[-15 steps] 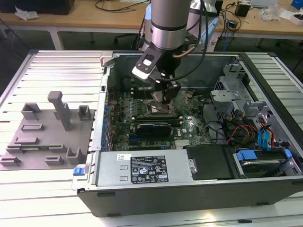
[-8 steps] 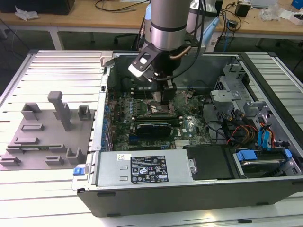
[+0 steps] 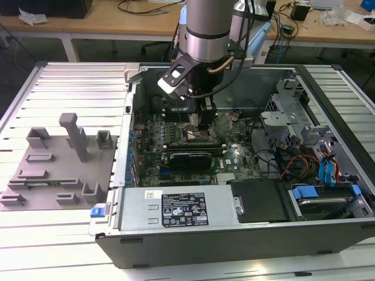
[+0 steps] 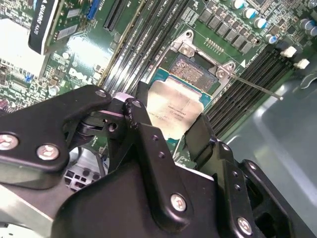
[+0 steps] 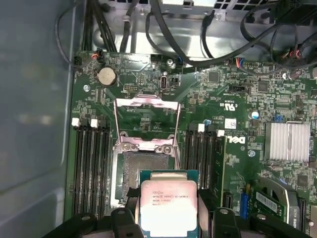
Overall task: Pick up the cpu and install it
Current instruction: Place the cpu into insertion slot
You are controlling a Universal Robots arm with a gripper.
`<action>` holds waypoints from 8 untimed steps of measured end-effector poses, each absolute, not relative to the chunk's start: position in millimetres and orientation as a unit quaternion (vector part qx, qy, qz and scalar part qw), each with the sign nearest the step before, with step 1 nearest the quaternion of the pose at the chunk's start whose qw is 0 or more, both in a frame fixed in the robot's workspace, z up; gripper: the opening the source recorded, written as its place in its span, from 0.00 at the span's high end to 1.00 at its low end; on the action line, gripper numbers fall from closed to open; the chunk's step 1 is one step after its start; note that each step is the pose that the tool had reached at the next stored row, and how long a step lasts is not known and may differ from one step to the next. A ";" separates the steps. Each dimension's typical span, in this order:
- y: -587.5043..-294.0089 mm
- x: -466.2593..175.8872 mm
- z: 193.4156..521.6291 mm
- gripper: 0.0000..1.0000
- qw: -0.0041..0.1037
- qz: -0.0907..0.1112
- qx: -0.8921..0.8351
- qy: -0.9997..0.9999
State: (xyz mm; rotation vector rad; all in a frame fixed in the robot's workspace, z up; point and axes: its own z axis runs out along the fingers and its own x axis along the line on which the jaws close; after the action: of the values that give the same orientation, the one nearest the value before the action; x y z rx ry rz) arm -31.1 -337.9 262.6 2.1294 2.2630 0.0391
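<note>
The open computer case (image 3: 234, 243) lies on its side on a slatted table (image 3: 70, 234). A grey fixture plate (image 3: 53, 175) rests just beside it, on the exterior view's left. The arm (image 3: 205, 29) reaches down into the case, over the green motherboard (image 5: 237, 99). In the first wrist view the socket (image 5: 143, 171) sits bare, with its metal load frame (image 5: 146, 116) swung up. The gripper (image 5: 168, 218) has its two black fingers (image 4: 143, 124) pinched on opposite edges of the cpu (image 5: 168, 206). The chip is silver top up, over one edge of the socket. I can't tell from here whether it touches.
</note>
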 end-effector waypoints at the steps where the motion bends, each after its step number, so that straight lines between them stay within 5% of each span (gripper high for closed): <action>1: -336.8 -31.1 261.7 0.45 0.020 0.009 0.684 0.729; 8: -332.1 -31.1 252.8 0.45 0.025 0.004 0.683 0.730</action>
State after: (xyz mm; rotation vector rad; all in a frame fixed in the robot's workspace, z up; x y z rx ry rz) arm -31.1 -332.1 252.8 2.1130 2.2562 0.0117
